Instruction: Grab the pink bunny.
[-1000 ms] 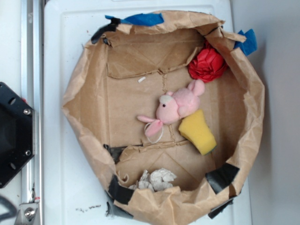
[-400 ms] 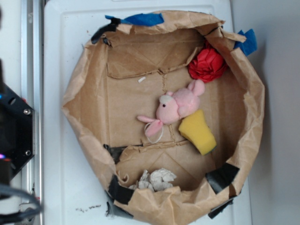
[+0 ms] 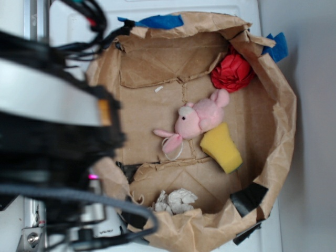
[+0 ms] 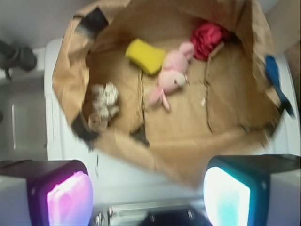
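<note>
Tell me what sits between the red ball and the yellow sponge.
The pink bunny lies between the red ball and the yellow sponge, its body against the sponge. Both the exterior and wrist views show this.

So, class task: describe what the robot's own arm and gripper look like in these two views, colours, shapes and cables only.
In the exterior view the arm is a blurred black body with a pale grey-white band, a small orange patch, a pink light, and dark cables looping above and below. In the wrist view the gripper has two blocky dark fingers, one pad glowing magenta, the other cyan.
</note>
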